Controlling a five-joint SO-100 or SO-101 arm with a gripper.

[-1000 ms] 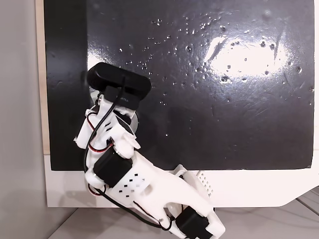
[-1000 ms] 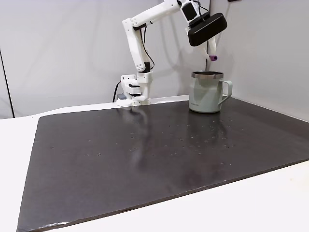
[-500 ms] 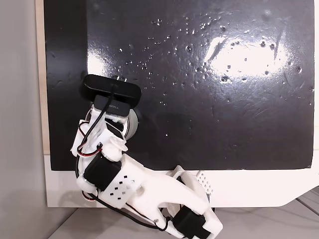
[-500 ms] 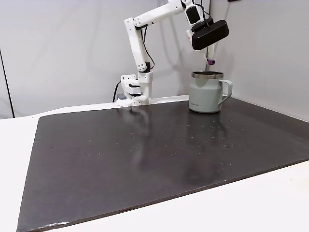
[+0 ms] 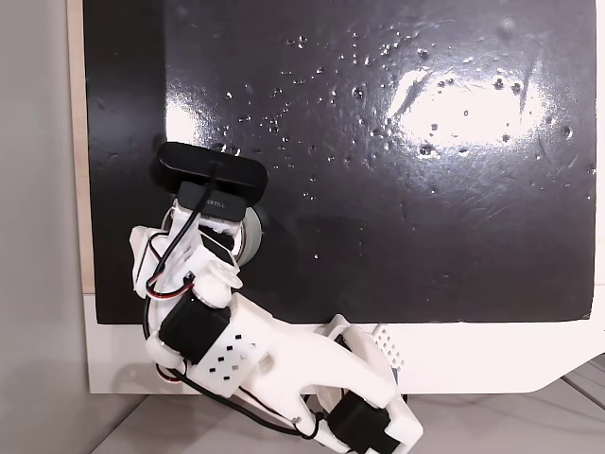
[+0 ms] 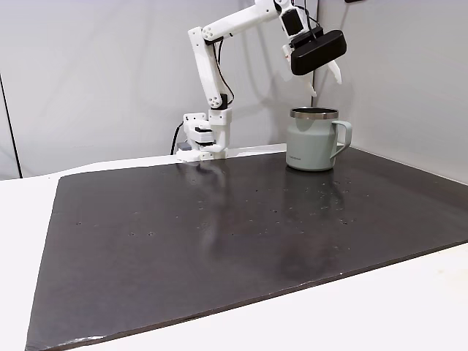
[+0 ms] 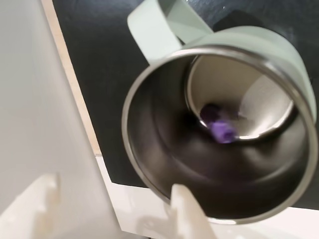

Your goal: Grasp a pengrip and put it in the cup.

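1. Pengrip [image 7: 222, 130] sits at the bottom of the cup [image 7: 149, 35], a small purple blur on the shiny steel floor in the wrist view; looks like it is just landing or settling.
2. End effector [image 6: 325, 79] hangs right above the cup [image 6: 311, 142] mouth in a fixed view, fingers spread apart, nothing between them.
3. Step in hand, as I judge it: the release. Drop is done, task nearly complete.
4. Next move calls for lifting the arm straight up and clear of the rim, without knocking the cup or its handle, then backing off toward the base.
5. Versus half a second back: the purple piece was pinched at the fingertips over the cup; now the tips are empty and one finger has swung outward. Arm pose is nearly the same.
6. Cup stands upright on the dark surface [image 6: 219, 234], same spot as before.
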